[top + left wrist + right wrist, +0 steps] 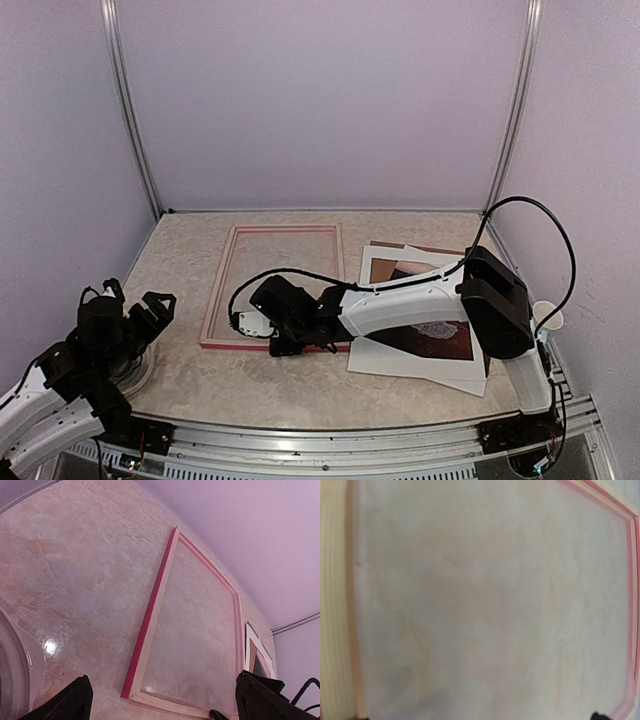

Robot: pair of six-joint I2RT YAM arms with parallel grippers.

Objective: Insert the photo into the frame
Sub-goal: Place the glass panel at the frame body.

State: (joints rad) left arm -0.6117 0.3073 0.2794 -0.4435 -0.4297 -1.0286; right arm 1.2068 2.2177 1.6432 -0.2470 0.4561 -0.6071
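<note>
So the right gripper (262,333) is stretched way over to the middle of the table (300,388), sitting at the near edge of the frame (217,287) with its jaws spread wide and nothing caught in them. Its wrist cam basically just stares down through the frame's opening at bare marbled tabletop, with pale wood along the left and the pink moulding running down the right. The left gripper (136,298) is parked back at the near left corner, jaws also wide apart and holding nothing, and from its wrist view you can see the frame's pink left side and paler wooden face off ahead of it, well apart from the fingers (75,700). The frame lies flat, with only table showing inside it. The photo (450,342) isn't in it: it's off to the right of the frame, lying on a white mat sheet (400,362), with a corner of brown backing board (442,248) poking out at the far side, and the right arm crosses over most of that stack. There's also a clear round thing (138,368) on the table beneath the left arm, can't tell what it is.
</note>
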